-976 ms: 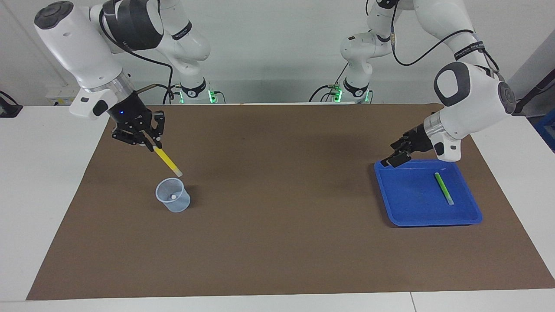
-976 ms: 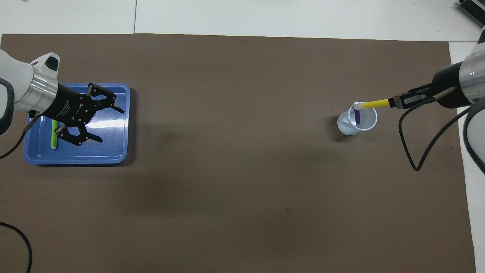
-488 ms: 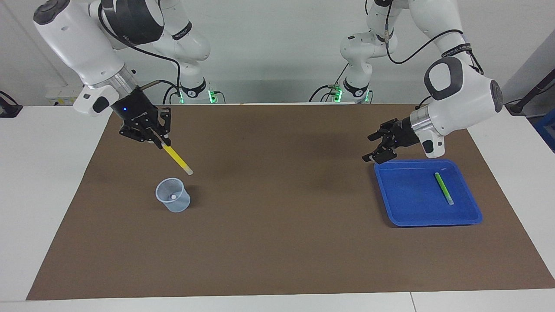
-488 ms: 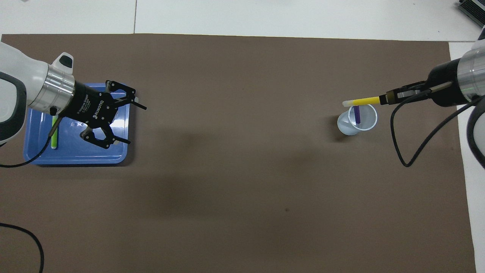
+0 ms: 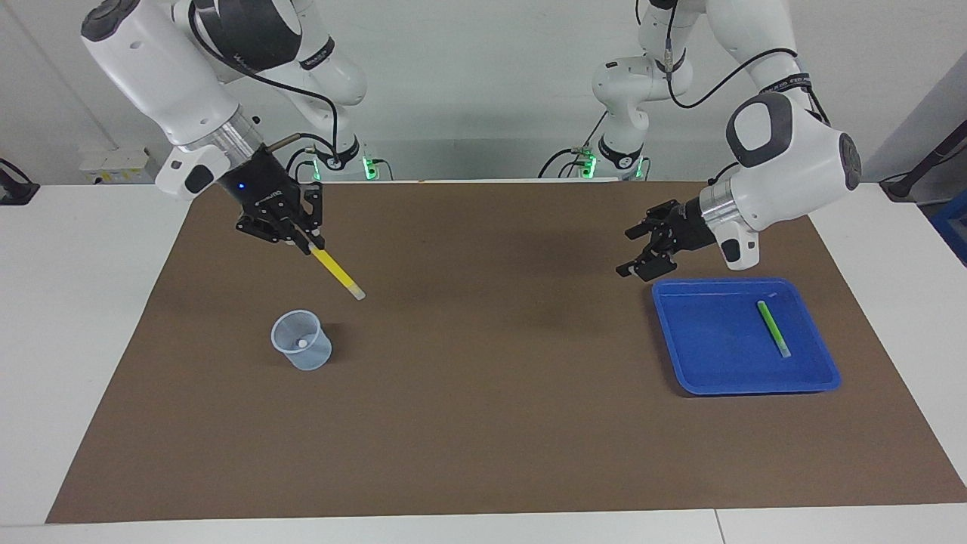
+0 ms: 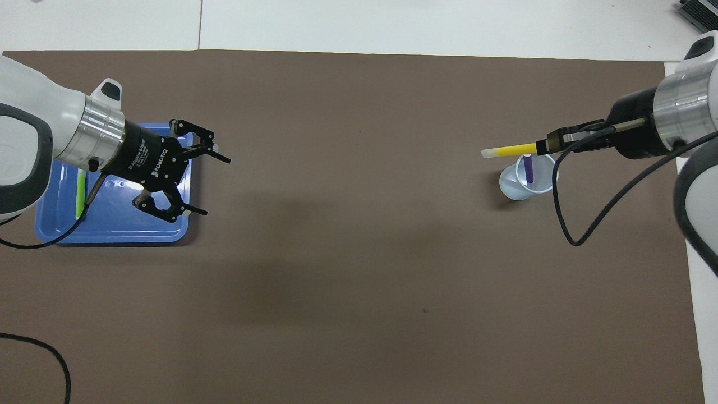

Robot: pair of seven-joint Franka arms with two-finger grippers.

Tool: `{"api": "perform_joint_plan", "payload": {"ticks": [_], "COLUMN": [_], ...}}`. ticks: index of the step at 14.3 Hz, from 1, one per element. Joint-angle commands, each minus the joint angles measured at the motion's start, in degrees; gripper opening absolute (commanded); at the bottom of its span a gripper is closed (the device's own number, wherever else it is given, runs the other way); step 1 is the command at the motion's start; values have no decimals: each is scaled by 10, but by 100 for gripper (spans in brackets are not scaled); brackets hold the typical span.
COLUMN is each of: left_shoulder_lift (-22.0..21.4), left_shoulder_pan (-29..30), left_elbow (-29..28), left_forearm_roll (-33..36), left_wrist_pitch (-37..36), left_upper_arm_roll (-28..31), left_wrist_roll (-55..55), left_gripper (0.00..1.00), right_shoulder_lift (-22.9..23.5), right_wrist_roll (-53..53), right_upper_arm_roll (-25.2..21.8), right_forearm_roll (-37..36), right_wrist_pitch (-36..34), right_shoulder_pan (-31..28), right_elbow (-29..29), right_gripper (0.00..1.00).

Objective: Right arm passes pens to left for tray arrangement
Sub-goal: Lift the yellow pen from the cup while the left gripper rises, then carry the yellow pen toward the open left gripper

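Note:
My right gripper (image 5: 311, 245) is shut on one end of the yellow pen (image 5: 338, 273) and holds it slanted in the air, over the mat beside the cup; it also shows in the overhead view (image 6: 543, 147) with the pen (image 6: 510, 150). The purple pen (image 6: 528, 170) stands in the cup. The green pen (image 5: 773, 329) lies in the blue tray (image 5: 718, 370). My left gripper (image 5: 625, 253) is open and empty, raised over the tray's edge that faces the right arm's end; it also shows in the overhead view (image 6: 217, 187).
A small translucent bluish cup (image 5: 302, 341) stands on the brown mat (image 5: 483, 423) toward the right arm's end. The tray (image 6: 112, 227) sits toward the left arm's end. A black cable (image 6: 583, 213) hangs from my right wrist.
My right gripper has carried the yellow pen from over the cup toward the table's middle. My left gripper has moved from over the tray toward the middle, still open.

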Motion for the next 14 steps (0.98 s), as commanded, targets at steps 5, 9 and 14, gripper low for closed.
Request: {"api": "perform_joint_plan", "payload": {"ticks": [5, 9, 14], "left_shoulder_lift": [-20, -21, -21], "left_shoulder_pan": [-36, -37, -38], "left_elbow": [-13, -13, -16], "left_forearm_roll": [-37, -37, -37], "left_wrist_pitch": [41, 41, 42], "left_upper_arm_roll": [3, 3, 3], "left_wrist_roll": [-76, -78, -78], "left_gripper": [98, 98, 98], "right_shoulder_lift": [0, 0, 0], "right_wrist_roll": [71, 95, 111], "right_upper_arm_roll": [4, 4, 4], "right_forearm_roll": [14, 20, 22], "right_wrist_pitch": [17, 28, 35], "right_shoulder_pan": [33, 52, 55], "right_elbow": [3, 2, 2], "right_gripper": [0, 0, 0]}}
